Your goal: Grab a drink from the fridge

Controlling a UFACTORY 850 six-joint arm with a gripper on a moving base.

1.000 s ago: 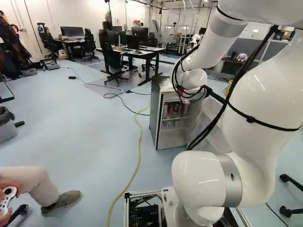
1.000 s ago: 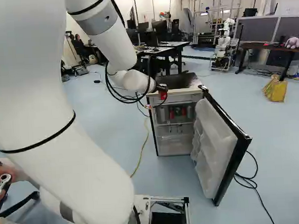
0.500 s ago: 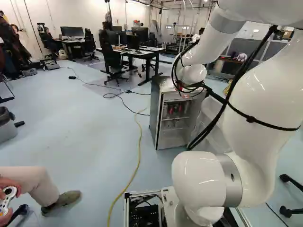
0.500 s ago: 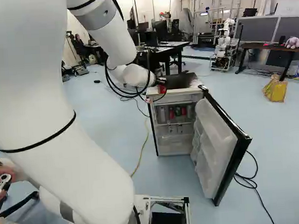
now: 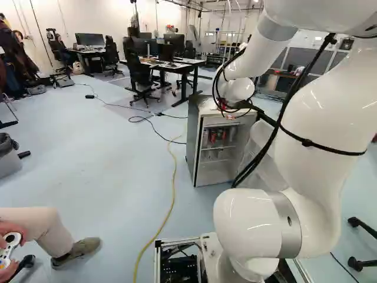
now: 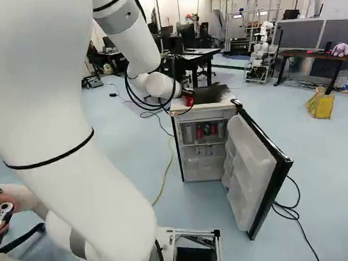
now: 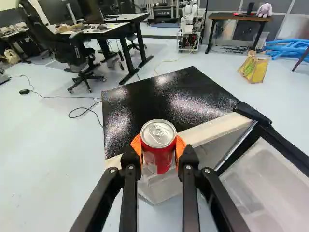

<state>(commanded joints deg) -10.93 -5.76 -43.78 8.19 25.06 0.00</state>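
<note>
In the right base view my gripper (image 6: 188, 95) is at the height of the fridge's top, near its front edge. The wrist view shows the gripper (image 7: 158, 147) shut on a red drink can (image 7: 158, 157), orange pads against both sides. The can is upright, its silver lid facing the camera, just outside the front edge of the black fridge top (image 7: 159, 96). The fridge (image 5: 201, 144) stands with its door (image 6: 256, 167) swung wide. Several cans (image 6: 206, 129) sit on its upper shelf.
Beyond the fridge are a desk (image 7: 108, 29) and an office chair (image 7: 72, 53). Another robot (image 6: 261, 54) stands farther back, and a yellow bag (image 6: 321, 104) lies on the floor. A yellow cable (image 5: 171, 200) crosses the floor beside the base.
The arm has risen a little, lifting the held can from slightly lower at the fridge front. Its upper links have swung slightly. The base and the fridge have not moved.
</note>
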